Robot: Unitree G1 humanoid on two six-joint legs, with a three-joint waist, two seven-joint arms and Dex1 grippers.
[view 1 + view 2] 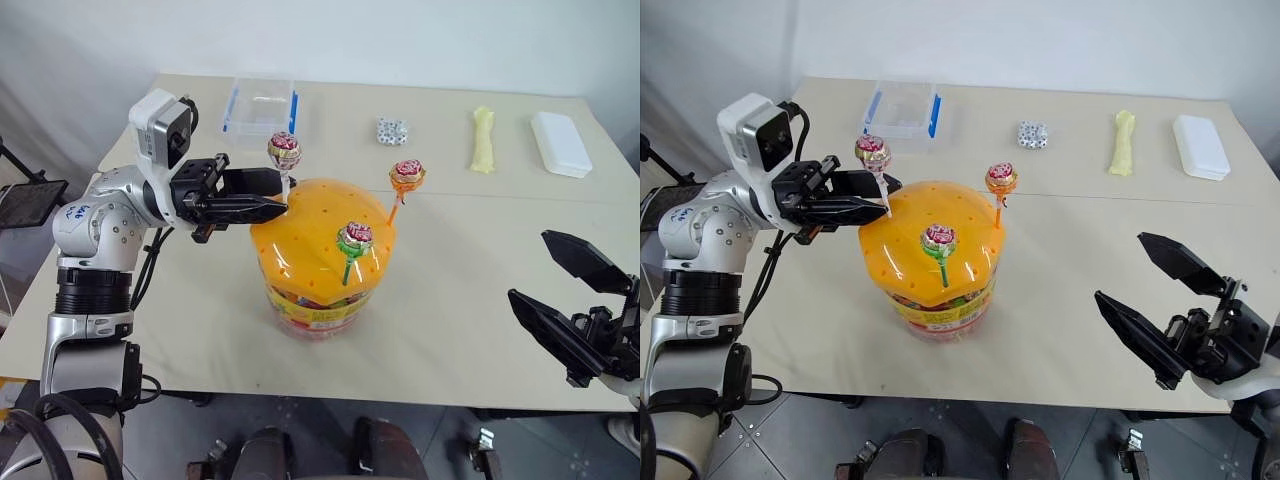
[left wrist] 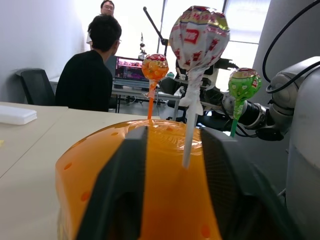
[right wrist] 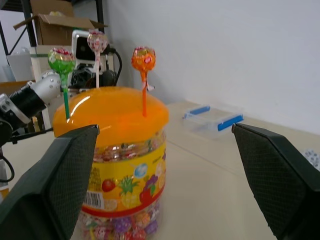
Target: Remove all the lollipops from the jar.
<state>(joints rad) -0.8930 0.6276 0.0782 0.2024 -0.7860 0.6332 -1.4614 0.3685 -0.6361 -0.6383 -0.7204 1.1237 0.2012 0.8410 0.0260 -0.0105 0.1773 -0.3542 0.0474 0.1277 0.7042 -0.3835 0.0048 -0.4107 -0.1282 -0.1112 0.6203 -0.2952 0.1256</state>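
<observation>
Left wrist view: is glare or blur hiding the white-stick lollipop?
Left wrist view: windows behind are blown out, yet the white-stick lollipop stays sharp between the left gripper fingers, which look soft. Left eye view: even light, mild sheen on the jar lid.

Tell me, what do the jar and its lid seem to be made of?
The jar: apparently clear, glossy plastic, since the candies show through its wall. Its domed lid: probably translucent orange plastic, shiny, with bright reflections and small holes.

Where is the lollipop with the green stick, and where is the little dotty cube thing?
green-stick lollipop [image 1: 354, 238]: left eye view, on its wrapped head.
dotted cube cluster [image 1: 391, 131]: left eye view, on its middle.
</observation>
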